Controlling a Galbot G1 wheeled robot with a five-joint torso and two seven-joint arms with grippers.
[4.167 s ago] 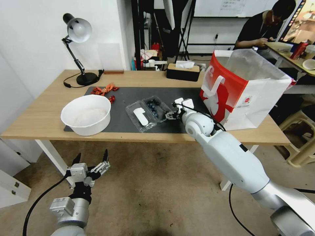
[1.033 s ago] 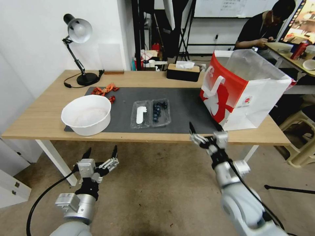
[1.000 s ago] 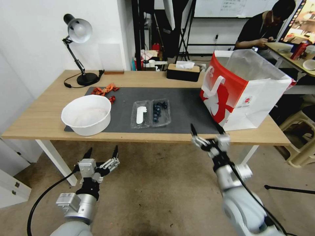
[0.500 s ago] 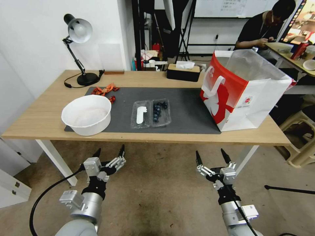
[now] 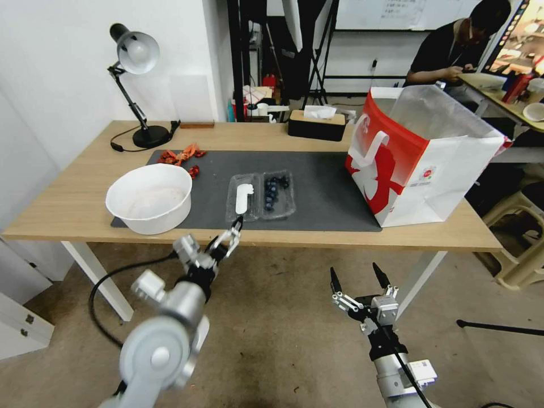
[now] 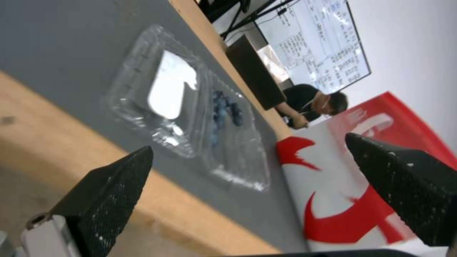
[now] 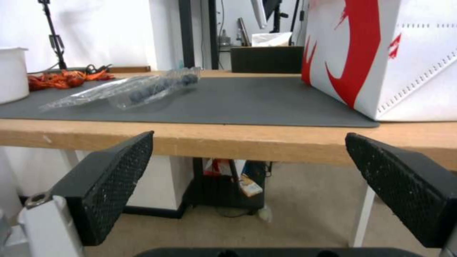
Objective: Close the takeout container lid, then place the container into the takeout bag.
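The takeout container point(image 5: 262, 196) lies open and flat on the grey mat, its lid point(image 5: 243, 198) with the white label on the left and the blueberry half point(image 5: 277, 194) on the right. The red-and-white takeout bag point(image 5: 422, 156) stands open at the table's right end. My left gripper point(image 5: 228, 233) is open at the table's front edge, just in front of the lid and not touching it. In the left wrist view the container point(image 6: 190, 114) and bag point(image 6: 362, 167) lie beyond the left gripper point(image 6: 248, 143). My right gripper point(image 5: 358, 281) is open and empty in front of the table, level with its edge point(image 7: 250, 135).
A big white bowl point(image 5: 149, 198) sits on the mat's left end, with red-orange scraps point(image 5: 181, 154) behind it. A desk lamp point(image 5: 136, 85) and a black tissue box point(image 5: 316, 123) stand along the back. The bag's wall point(image 7: 395, 53) is close on the right.
My left arm has swung forward from in front of the table to its front edge by the lid. The right gripper, earlier at the container, has pulled back in front of the table. The container now lies straighter.
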